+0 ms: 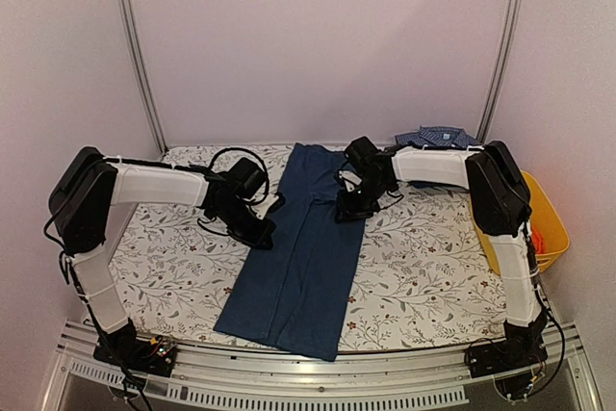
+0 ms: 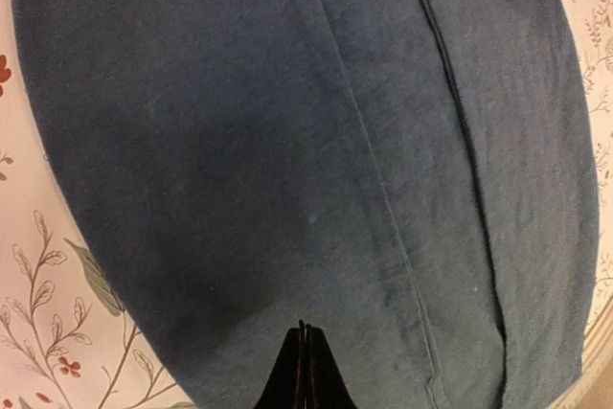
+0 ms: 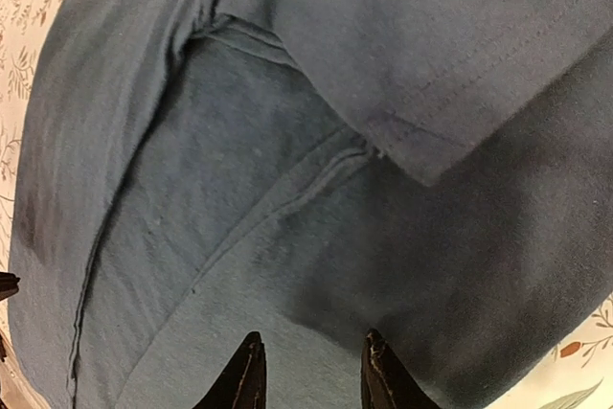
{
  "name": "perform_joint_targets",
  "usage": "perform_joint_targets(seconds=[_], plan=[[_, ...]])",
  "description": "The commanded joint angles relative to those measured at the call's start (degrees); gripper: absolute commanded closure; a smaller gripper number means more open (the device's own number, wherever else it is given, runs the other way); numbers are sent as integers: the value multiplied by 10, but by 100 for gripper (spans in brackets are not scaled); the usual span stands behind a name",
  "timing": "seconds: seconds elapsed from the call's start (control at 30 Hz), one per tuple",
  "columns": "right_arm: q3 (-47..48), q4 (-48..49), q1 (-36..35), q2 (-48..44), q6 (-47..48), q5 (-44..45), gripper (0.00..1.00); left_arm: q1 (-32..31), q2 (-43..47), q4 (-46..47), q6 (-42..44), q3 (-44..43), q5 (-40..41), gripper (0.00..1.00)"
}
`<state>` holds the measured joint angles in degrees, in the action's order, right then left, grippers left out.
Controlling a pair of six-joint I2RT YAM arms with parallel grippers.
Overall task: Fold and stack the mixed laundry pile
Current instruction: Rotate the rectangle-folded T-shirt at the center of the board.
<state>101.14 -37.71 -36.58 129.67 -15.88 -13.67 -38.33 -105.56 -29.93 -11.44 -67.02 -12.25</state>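
Along the middle of the floral-print table cover [image 1: 414,267], spread lengthwise: dark navy cloth trousers [image 1: 298,257]. Looks soft, limp, light; best pinched at hem or waistband edge. Left gripper [image 2: 303,332] clenched, seemingly empty; right gripper [image 3: 311,347] parted over fabric.

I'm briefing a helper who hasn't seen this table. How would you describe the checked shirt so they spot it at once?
Follow the flowered tablecloth to its far right corner, behind the right arm. The shirt lies folded there. Its small blue check sets it apart from the plain navy trousers down the middle and the yellow basket.
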Motion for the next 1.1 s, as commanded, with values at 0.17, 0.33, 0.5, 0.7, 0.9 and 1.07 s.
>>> perform_joint_targets(seconds=[0.17,0.33,0.5,0.7,0.9,1.07], plan=[[-34,-13,76,44,30,30,67,-11,22,16,-17,21,10,100],[20,-31,105,85,51,34,67,-12,13,20,-23,15,5,100],[107,-54,110,132,70,37,66,-15,13,28,-28,11,0,100],[121,-42,109,82,83,-4,61,-21,60,57,-41,36,-3,92],[-15,15,104,-83,34,-104,56,-20,162,106,-72,97,-34,67],[-201,61,76,-232,-37,-166,56,-23,211,117,-145,168,-98,67]])
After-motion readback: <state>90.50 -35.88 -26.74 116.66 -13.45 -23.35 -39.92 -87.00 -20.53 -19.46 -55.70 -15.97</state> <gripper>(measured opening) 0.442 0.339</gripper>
